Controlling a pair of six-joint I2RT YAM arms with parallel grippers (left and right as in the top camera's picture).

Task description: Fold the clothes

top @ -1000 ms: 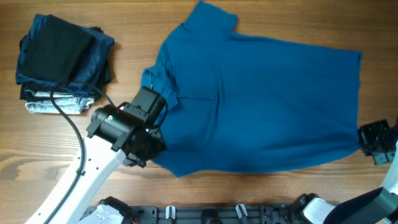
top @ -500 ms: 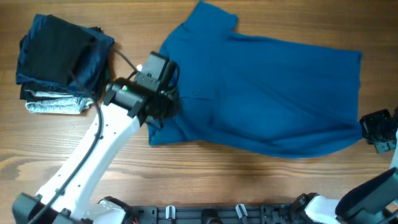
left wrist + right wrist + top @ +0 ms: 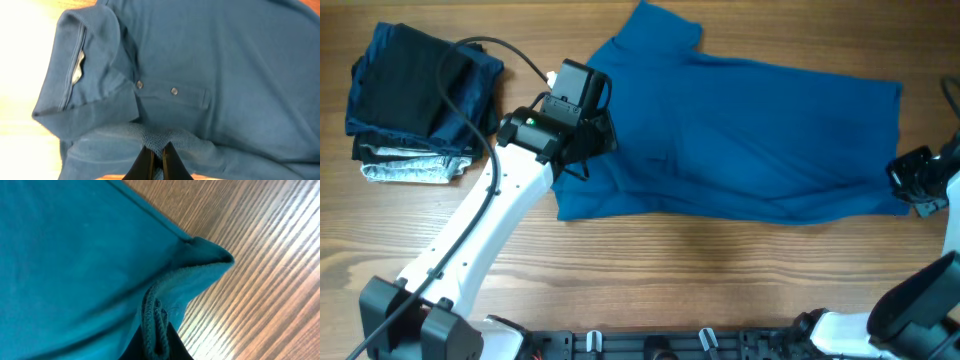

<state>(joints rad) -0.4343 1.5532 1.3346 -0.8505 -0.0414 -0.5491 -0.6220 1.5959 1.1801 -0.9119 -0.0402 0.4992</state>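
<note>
A medium-blue short-sleeved knit polo shirt [image 3: 750, 130] lies spread lengthwise across the wooden counter [image 3: 720, 285], front side up. Its collar [image 3: 75, 75] points left and its hem points right. One short sleeve [image 3: 665, 25] sticks out on the far side. The near long edge of the shirt runs in a fairly straight line from below the collar to the right hem corner.

The left hand [image 3: 585, 135] is over the shirt just right of the collar, beside the button placket. In the left wrist view its two fingers are pressed together, clamped on a small ridge of blue knit that bunches up between their tips. That ridge sits just on the near side of the two small buttons [image 3: 173, 91].

The right hand [image 3: 912, 183] is at the right end of the shirt, at the near hem corner. In the right wrist view its fingers are closed on that corner, with the rolled fabric edge gathered between them. A flap of hem pokes out past the grip, over bare wood.

A stack of folded dark garments [image 3: 415, 95] rests at the far left of the counter, apart from the shirt, with black on top and navy and grey below. A black cable [image 3: 455, 90] from the left arm loops over it.
</note>
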